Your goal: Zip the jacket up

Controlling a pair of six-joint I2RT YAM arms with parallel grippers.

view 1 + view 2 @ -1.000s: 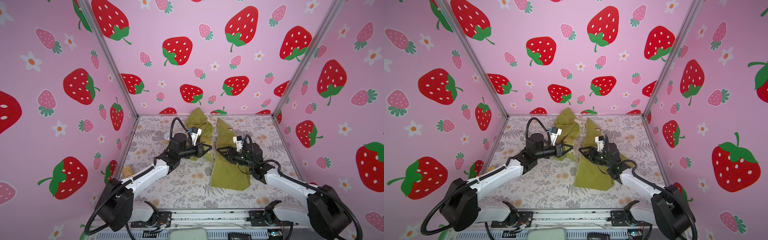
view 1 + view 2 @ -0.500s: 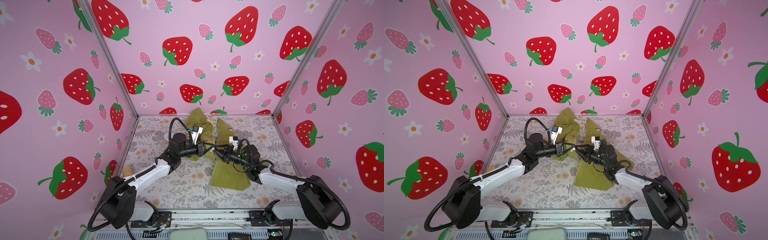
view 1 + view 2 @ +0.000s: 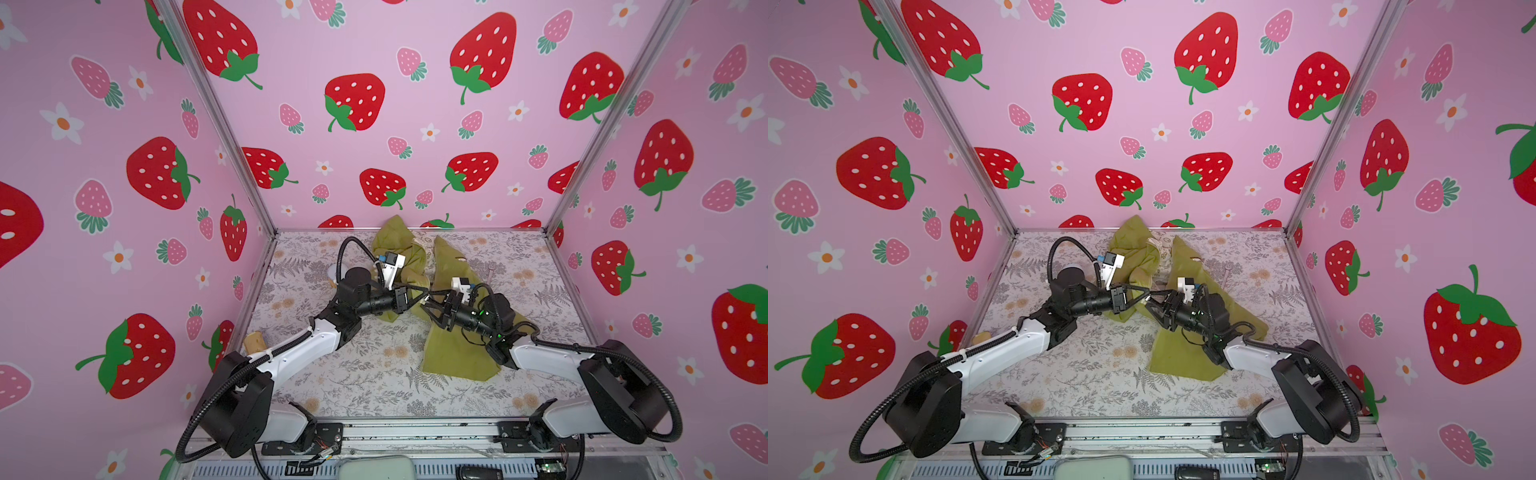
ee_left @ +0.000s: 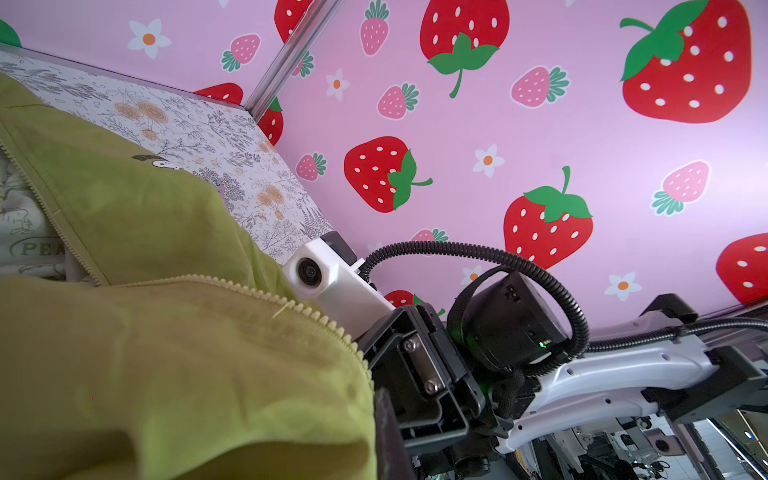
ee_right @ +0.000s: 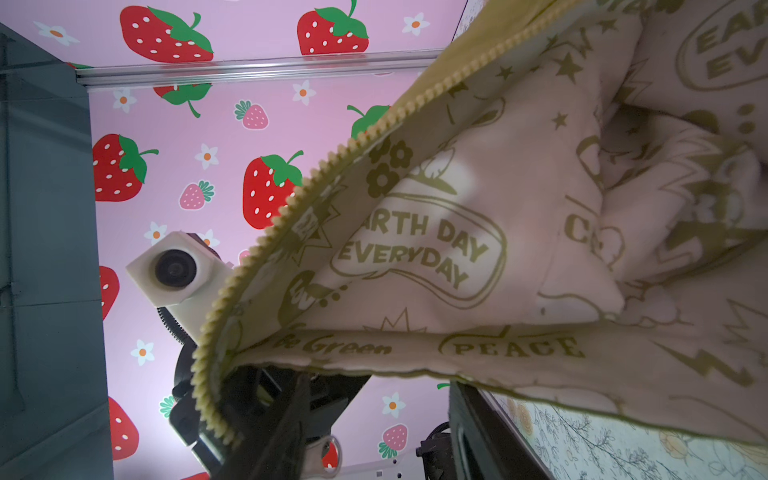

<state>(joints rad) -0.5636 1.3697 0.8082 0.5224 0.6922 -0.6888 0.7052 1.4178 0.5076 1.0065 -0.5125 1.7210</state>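
- Two front halves of the jacket [image 3: 453, 353] lie parted, from table [image 3: 353, 382] centre toward twelve o'clock; zipper teeth [image 5: 291, 208] unjoined, nothing zipped yet.
- Left pincer [image 3: 423, 294] pinches a zipper edge; right pincer [image 3: 427, 302] spread, at its three o'clock.

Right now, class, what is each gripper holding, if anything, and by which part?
The left gripper is shut on the olive-green thin fabric jacket, pinching its toothed zipper edge. The right gripper stands open, clamping nothing.
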